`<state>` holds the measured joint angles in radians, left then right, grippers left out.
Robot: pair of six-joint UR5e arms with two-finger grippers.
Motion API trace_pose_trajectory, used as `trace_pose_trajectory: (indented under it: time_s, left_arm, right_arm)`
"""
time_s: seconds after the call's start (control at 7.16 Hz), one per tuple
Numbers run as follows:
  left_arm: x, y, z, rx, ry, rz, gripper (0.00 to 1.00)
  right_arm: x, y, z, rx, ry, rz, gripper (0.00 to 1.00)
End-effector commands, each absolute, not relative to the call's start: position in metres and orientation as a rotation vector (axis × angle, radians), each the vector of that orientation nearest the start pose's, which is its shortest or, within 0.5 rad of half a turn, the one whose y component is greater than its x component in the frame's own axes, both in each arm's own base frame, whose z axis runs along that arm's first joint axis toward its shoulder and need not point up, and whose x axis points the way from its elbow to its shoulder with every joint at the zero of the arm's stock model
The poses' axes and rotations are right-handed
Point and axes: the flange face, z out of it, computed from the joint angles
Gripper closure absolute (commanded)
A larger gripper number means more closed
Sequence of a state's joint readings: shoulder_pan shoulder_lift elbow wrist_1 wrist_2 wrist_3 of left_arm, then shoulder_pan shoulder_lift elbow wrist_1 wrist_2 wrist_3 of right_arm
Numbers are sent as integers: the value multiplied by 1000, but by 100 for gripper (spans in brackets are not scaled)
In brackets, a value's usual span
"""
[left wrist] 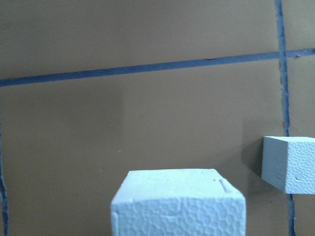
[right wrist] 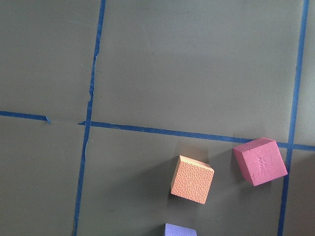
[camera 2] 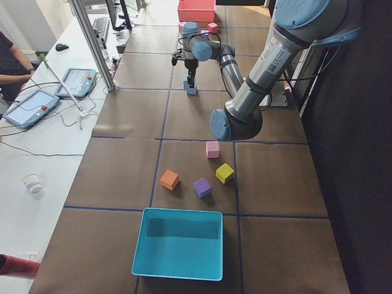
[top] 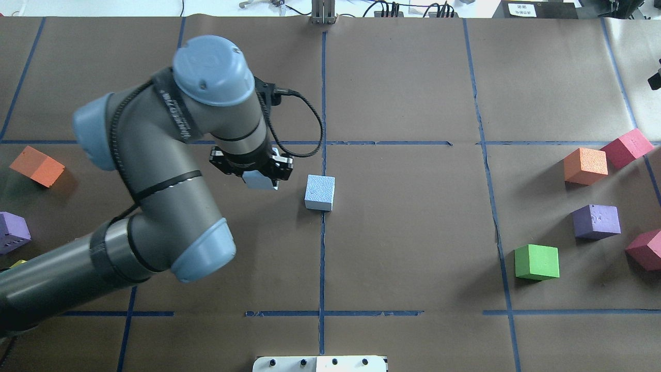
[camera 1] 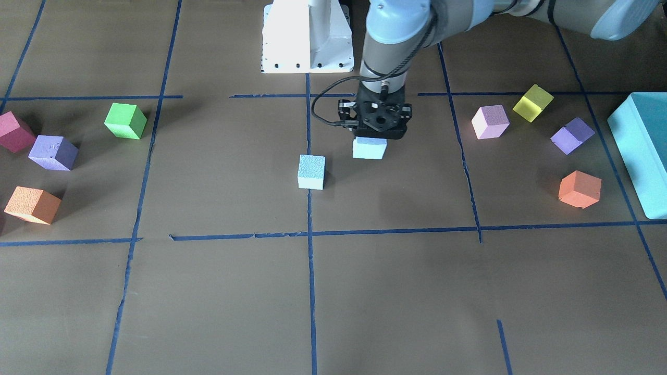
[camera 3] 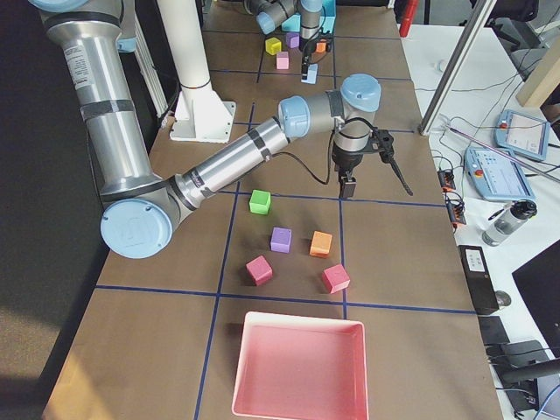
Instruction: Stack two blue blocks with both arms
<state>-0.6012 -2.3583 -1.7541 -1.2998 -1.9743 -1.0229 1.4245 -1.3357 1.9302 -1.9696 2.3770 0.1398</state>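
Blue blocks, two: held block [camera 1: 369, 148] clamped in the vertical, down-pointing left tool [camera 1: 370, 137], free block [camera 1: 311, 172] on the surface [camera 1: 396, 291] just beside that tool; right tool [camera 3: 348, 191] points down well apart, grip unclear.

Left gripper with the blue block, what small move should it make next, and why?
Probably carry the held blue block toward the robot's right until it is above the loose blue block. The left gripper is shut on one, and the other sits apart beside it on the table.
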Motion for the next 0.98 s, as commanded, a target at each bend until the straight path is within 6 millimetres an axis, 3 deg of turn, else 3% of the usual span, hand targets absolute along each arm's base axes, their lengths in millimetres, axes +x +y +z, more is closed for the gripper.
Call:
trace_pose_trajectory:
  time_s: [0.0, 0.28, 0.84]
  left_arm:
    - [548, -454, 114, 58, 775, 77, 97]
    - [578, -471, 113, 57, 794, 52, 97]
    - [588, -462, 118, 46, 787, 68, 93]
  right_arm:
    - [-16, -538, 409, 62, -821, -81, 0]
    - [-16, -538, 410, 59, -821, -80, 0]
    - [-16, -539, 412, 56, -819, -79, 0]
